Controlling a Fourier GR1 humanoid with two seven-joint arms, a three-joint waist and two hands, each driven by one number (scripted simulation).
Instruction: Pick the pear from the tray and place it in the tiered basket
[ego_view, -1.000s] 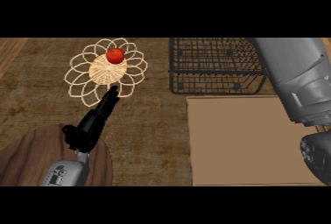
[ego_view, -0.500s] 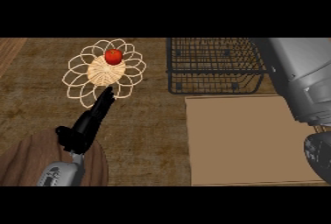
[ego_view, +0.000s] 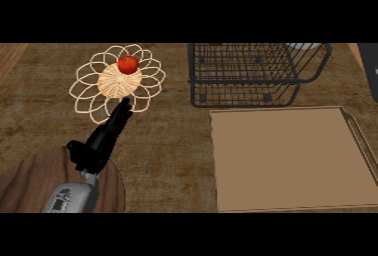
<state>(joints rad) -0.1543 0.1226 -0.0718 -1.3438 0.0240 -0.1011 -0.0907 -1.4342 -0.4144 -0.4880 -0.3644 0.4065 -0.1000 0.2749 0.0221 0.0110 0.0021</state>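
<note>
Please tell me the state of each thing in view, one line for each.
Left hand: open, fingers straight, tips at the wicker trivet's edge.
Red fruit: resting on the wicker trivet.
Tiered basket: upright, nothing visible inside.
Tray: flat, nothing on it.

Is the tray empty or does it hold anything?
Empty: the tray shows only bare brown surface, no pear on it.

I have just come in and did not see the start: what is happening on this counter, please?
The robot's left hand stretches, fingers straight, toward a pale woven flower-shaped mat, fingertips at its near rim. A small red fruit sits on that mat, untouched. The flat tan tray and the black wire tiered basket lie to the right. The right hand does not show.
</note>
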